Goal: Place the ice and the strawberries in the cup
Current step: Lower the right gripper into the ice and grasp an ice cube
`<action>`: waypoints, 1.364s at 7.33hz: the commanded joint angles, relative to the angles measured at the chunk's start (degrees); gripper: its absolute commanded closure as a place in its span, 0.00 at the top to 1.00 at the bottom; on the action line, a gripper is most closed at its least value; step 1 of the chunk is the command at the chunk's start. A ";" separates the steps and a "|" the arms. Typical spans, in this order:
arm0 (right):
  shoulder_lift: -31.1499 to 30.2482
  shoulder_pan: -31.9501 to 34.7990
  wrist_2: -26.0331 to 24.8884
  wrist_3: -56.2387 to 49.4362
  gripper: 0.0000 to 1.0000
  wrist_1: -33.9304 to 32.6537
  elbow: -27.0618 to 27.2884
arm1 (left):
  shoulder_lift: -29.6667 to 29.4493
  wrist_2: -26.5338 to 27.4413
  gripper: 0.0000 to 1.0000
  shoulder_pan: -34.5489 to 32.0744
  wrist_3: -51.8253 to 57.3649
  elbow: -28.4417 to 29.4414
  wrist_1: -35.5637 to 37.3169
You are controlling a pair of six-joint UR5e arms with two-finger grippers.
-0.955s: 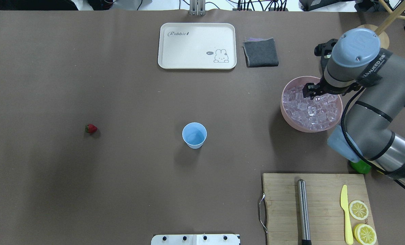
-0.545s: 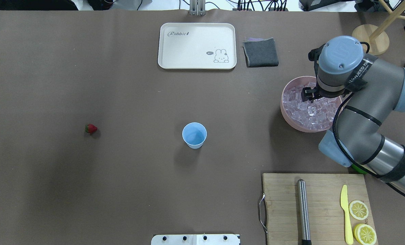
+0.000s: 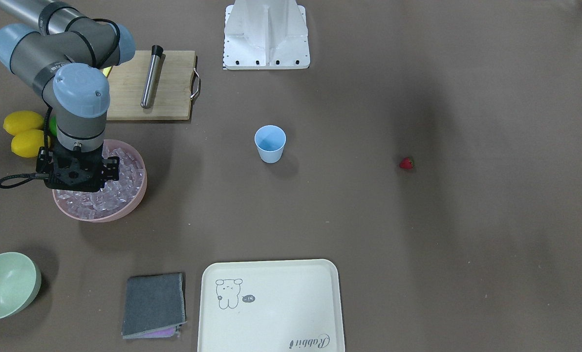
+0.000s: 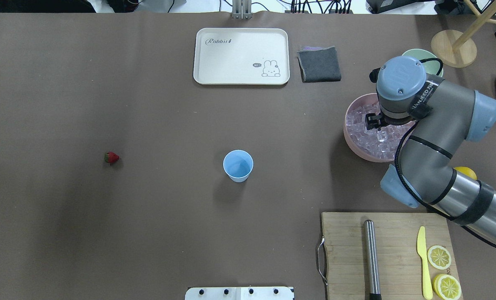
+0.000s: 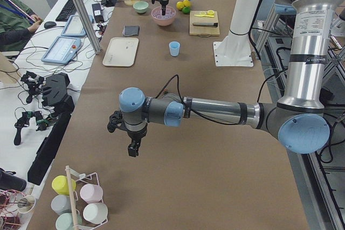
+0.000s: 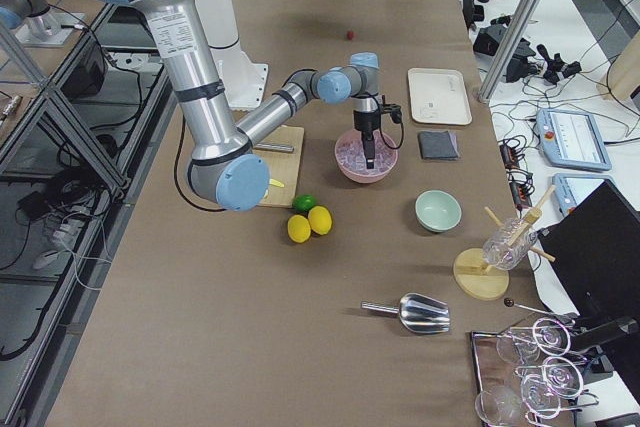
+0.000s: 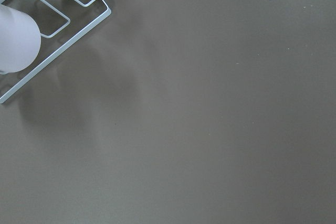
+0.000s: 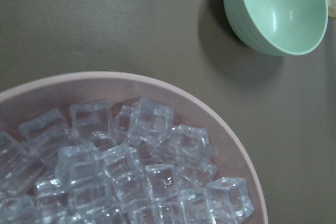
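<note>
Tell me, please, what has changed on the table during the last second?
The right tool moved down a little, over the ice in the pink bowl; whether it grasped any cannot be seen. The green bowl is now uncovered. The cup and strawberry stayed put.

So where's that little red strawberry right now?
In the overhead view, the small red strawberry lies alone on the left half of the brown table, well left of the light-blue plastic cup.
</note>
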 commanded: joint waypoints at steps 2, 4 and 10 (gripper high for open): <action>0.28 -0.17 -0.18 0.00 0.90 -0.06 -0.62 | -0.04 0.03 0.98 -0.01 0.10 0.22 -0.04; 0.19 -0.17 -1.14 0.00 0.89 -0.15 -1.58 | -0.04 -0.06 0.98 0.07 0.01 0.22 -0.04; 0.45 -0.08 -1.15 0.00 0.71 -0.42 -1.94 | -0.65 0.03 0.98 0.07 0.19 0.48 -0.04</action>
